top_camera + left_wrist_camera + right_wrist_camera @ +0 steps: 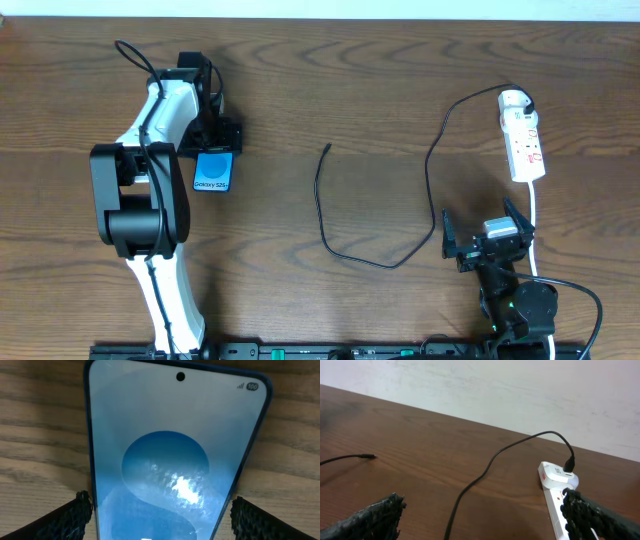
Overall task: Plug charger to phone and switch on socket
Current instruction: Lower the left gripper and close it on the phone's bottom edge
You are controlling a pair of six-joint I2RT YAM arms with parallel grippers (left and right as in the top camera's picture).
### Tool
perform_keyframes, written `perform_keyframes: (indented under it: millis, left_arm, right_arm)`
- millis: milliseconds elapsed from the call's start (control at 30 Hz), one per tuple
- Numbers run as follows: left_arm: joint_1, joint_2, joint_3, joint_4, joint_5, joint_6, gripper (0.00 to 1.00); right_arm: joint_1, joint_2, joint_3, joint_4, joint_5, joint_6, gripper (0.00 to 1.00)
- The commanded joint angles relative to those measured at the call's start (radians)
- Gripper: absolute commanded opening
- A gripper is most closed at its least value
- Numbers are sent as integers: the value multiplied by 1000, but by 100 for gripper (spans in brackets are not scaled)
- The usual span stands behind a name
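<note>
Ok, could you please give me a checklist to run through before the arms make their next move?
1. The left gripper is open and straddles the phone: ok.
2. The phone lies flat on the table, screen up: ok.
3. The charger tip is plugged into the phone: not ok; it lies loose on the table, apart from both arms.
4. The white plug of the charger sits in the socket: ok, as far as shows.
5. The socket is switched on: cannot tell.
6. The right gripper is open and empty: ok.
</note>
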Motion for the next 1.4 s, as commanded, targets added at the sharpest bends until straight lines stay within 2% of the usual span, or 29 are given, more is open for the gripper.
perform_keyframes:
  millis: [0,1367]
  left_arm:
    - [3,6,-10,1,-10,10,91]
    - [3,8,-10,-12,-6,9,91]
  right_arm:
    - [-6,-5,-2,-3,1,10,99]
    - [-6,-5,-2,-3,1,10,99]
